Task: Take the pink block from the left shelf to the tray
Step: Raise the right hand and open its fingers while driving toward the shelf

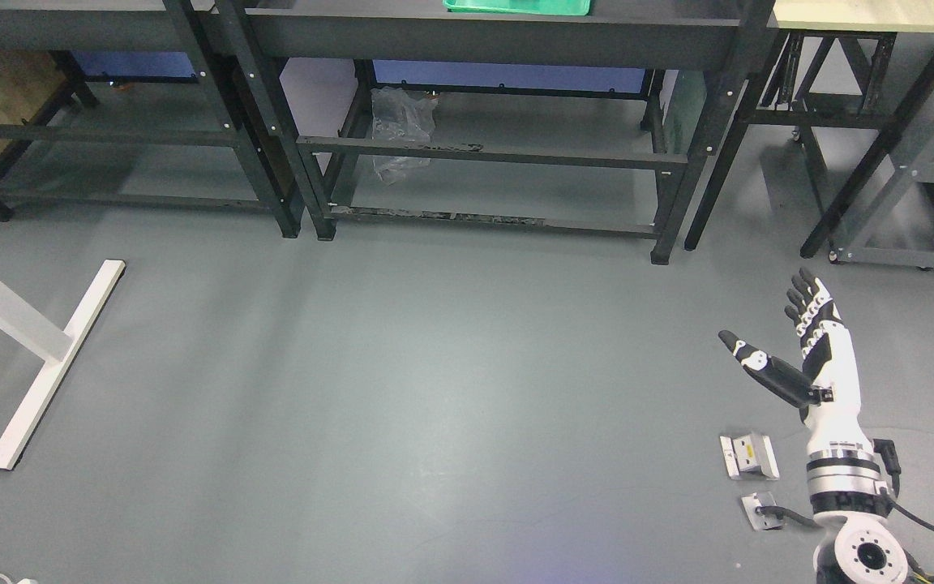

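Note:
My right hand (783,332) is raised at the lower right above the grey floor, fingers straight and thumb spread, holding nothing. A green tray (516,6) shows at the top edge, resting on the middle black shelf (483,36). No pink block shows in this view. The left black shelf (70,32) is at the top left, and its top surface is cut off by the picture's edge. My left arm is out of view.
A white table leg and foot (53,365) stand at the left. A clear plastic bag (402,130) lies under the middle shelf. A wheeled frame (905,243) stands at the right. Two small metal plates (749,456) lie on the floor beside my right arm.

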Motion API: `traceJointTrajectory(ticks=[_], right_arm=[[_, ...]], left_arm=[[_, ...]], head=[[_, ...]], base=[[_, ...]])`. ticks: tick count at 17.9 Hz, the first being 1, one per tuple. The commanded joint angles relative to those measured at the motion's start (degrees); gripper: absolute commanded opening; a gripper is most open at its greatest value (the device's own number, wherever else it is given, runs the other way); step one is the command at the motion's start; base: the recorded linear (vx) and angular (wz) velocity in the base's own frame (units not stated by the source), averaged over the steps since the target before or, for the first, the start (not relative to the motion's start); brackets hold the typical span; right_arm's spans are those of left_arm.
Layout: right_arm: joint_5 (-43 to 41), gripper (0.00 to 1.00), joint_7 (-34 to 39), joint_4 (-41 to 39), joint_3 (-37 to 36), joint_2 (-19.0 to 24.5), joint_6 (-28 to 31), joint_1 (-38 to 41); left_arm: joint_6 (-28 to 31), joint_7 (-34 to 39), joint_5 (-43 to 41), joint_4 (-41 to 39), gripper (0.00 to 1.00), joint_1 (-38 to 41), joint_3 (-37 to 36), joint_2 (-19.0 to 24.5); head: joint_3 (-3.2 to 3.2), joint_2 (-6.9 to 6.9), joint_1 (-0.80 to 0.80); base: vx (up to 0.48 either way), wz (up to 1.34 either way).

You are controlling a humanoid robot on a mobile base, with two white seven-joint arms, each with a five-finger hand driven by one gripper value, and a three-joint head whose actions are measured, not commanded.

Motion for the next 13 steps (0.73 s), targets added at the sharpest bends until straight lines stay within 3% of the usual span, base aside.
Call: traceJointTrajectory(ticks=[1,8,10,11,13], right_arm=[[0.0,1.0,0.0,-0.3,0.1,-1.0,0.1,0.4],[0.2,1.0,-0.3,0.2,0.1,-1.0,0.6,0.2],[2.4,1.0,-4.1,0.2,-0.9,-1.0,0.1,-0.1],[7.6,1.0,-6.7,0.2,-0.8,-1.0,0.3,-0.3],[32.3,0.98,-10.7,0.0,0.2,-3.0,0.8,-0.7]], left_arm=[[0.0,0.0,-0.1,-1.0,1.0,-1.3,0.0,1.0],[0.0,0.0,-0.1,-1.0,1.0,-1.3,0.0,1.0],[0.0,0.0,-0.1,-1.0,1.0,-1.3,0.0,1.0],[0.0,0.0,-0.1,-1.0,1.0,-1.3,0.0,1.0],[0.0,0.0,-0.1,-1.0,1.0,-1.3,0.0,1.0]], head=[[0.0,0.0,0.0],[0.0,0.0,0.0],[0.0,0.0,0.0],[0.0,0.0,0.0],[0.0,0.0,0.0]], base=[[0.0,0.0],[0.0,0.0],[0.0,0.0],[0.0,0.0],[0.0,0.0]])
